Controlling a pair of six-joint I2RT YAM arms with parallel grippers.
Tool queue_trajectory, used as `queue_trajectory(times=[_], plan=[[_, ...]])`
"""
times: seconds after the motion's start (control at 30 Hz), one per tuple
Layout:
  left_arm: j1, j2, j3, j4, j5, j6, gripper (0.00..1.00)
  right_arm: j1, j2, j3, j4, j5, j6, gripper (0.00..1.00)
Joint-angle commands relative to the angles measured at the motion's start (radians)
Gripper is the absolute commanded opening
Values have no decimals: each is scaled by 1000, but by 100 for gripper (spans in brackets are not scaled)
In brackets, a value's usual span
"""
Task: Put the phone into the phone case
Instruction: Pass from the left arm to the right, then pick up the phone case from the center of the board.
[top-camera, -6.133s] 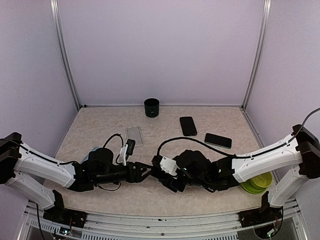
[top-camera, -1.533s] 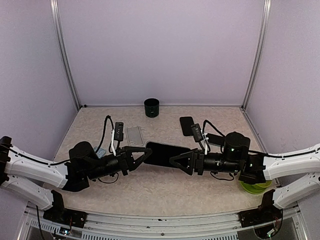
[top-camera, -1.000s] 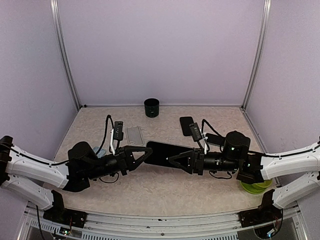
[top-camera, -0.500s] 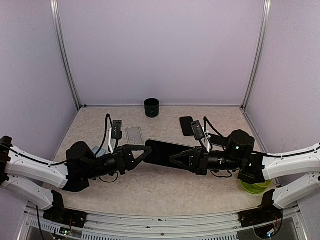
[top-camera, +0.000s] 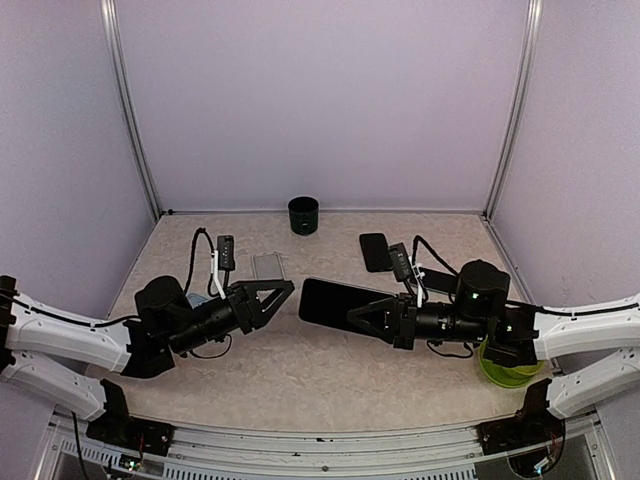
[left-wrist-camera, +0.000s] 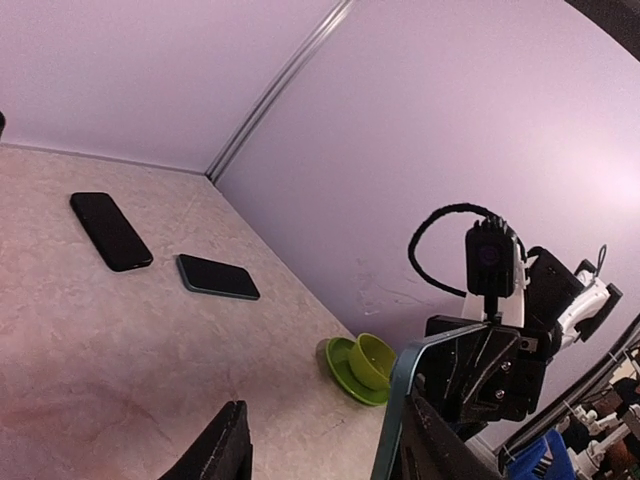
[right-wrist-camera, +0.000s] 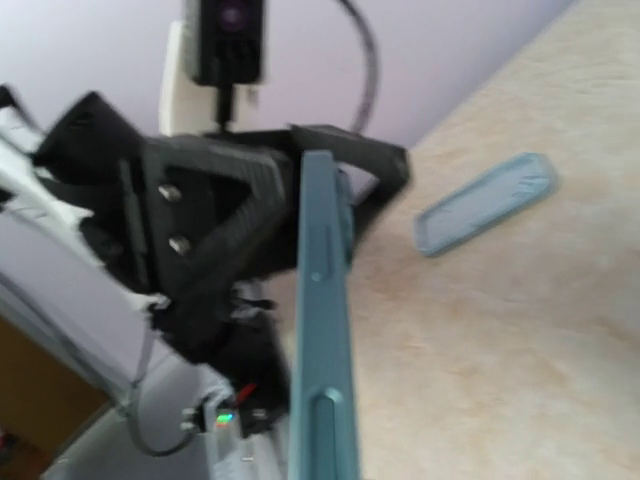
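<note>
A: Table (top-camera: 300, 385) first. How do the arms lie?
B: Left arm (top-camera: 80, 335) reaches in from the near left, right arm (top-camera: 580, 325) from the near right. Their grippers face each other over mid-table.
A: Phone?
B: Phone (top-camera: 335, 302) is up off the table at centre. Right gripper (top-camera: 360, 320) pinches its right end, fingers pressed onto it. Left gripper (top-camera: 278, 303) stands spread at the phone's left end. The top view shows a gap there, but the left wrist view puts the phone's edge close beside one finger, so contact is uncertain.
A: Case?
B: Phone case (top-camera: 270, 266) lies flat on the table just beyond the left gripper — apart from the phone.
A: Rest?
B: Green bowl (top-camera: 508, 368) near right by the right arm, dark cup (top-camera: 303, 215) at the far wall, two spare phones (top-camera: 376, 251) flat at far right.
</note>
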Motion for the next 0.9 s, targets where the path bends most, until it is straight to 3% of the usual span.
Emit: queue_trajectory(times=[0.0,0.4,0.6,0.87], plan=[[33,-34,10,-131,-110,4,50,-5,-51,36,-117,150,-46,0],[210,66,120,-474,-257,-90,49,-5,-63,45,-240,287,-44,0],[299,230,266,-654,-280,-89,44,-5,-63,36,-244,292,-34,0],[399,489,464,-772,-237,-66,36,-5,-88,37,-278,292,-32,0]])
